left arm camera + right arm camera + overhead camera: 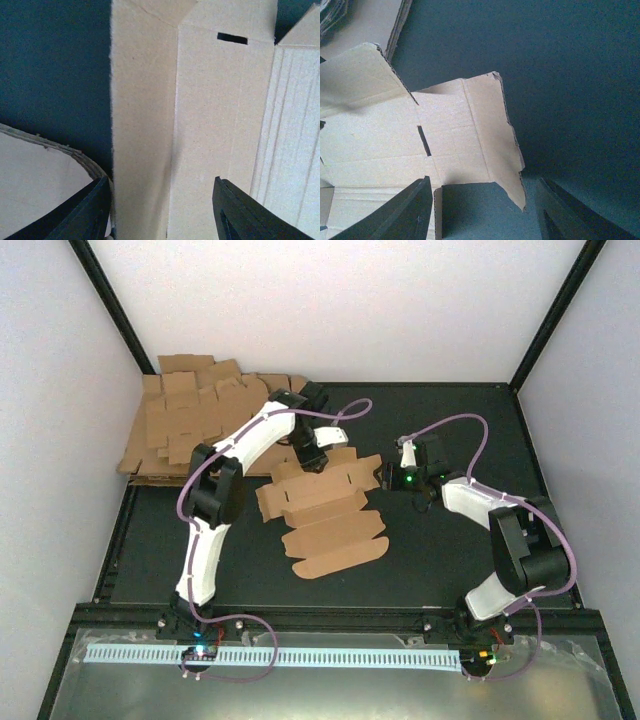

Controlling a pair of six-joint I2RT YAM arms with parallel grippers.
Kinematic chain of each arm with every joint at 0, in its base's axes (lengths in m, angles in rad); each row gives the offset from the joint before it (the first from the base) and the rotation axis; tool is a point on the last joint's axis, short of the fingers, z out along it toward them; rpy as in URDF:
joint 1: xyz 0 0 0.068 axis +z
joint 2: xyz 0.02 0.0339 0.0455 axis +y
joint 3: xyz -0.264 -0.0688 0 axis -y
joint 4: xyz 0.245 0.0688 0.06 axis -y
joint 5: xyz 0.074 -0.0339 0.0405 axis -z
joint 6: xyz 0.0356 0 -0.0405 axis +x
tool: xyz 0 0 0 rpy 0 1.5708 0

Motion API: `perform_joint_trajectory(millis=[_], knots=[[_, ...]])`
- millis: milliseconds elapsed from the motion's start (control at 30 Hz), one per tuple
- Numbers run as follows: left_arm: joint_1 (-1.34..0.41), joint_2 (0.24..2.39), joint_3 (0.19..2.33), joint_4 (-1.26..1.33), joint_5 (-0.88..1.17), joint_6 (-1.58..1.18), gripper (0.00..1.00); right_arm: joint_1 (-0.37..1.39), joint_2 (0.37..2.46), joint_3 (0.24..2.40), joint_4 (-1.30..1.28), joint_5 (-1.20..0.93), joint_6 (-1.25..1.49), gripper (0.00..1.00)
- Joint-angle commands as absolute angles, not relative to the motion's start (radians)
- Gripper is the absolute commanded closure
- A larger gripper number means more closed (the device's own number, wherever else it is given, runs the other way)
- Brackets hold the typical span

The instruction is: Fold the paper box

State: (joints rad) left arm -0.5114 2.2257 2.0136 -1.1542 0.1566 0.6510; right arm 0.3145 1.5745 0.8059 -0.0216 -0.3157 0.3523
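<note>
**Tool fingers spread at the far end of the flat paper box**

Black fingers (pixel 90 212) of the left tool (pixel 161 200) are seen closest in the left wrist view. They are held apart over a creased brown panel, and nothing is pinched between them. The right tool (pixel 484 200) is likewise held open, with a ragged flap corner lying between its spread fingers but not clamped.

The paper box (pixel 320 510) is found as a flat die-cut sheet near the middle of the worktop (pixel 450 550), not yet folded. Its long axis is judged to run from the far edge towards the near edge, slightly slanted. The left tool (pixel 312 458) is placed over the sheet's far end. The right tool (pixel 392 476) is set just beside the far right flaps, so the sheet lies to its left.

Both arms are close, but the left one is judged nearer to the sheet's body. A first fold along a far-end crease is probably called for, with the right tool placed to raise the side flap. A pile of spare cardboard sheets (pixel 185 425) is left at the far left corner, close beside the box sheet.
</note>
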Motion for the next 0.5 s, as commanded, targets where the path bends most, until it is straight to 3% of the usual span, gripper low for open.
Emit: perform_joint_trajectory(millis=[0, 167, 367, 467], knots=[[-0.509, 2.258, 2.057, -1.212, 0.181, 0.662, 0.44, 0.321, 1.582, 0.821, 0.013, -0.306, 0.341, 0.41], [-0.515, 2.258, 2.060, -1.213, 0.133, 0.632, 0.60, 0.323, 1.582, 0.819, 0.018, -0.311, 0.344, 0.42], [-0.573, 2.191, 1.993, -1.147, 0.014, 0.589, 0.95, 0.324, 1.572, 0.808, 0.032, -0.318, 0.344, 0.45], [-0.614, 2.132, 1.904, -1.079, -0.076, 0.572, 0.99, 0.324, 1.544, 0.788, 0.044, -0.310, 0.346, 0.45]])
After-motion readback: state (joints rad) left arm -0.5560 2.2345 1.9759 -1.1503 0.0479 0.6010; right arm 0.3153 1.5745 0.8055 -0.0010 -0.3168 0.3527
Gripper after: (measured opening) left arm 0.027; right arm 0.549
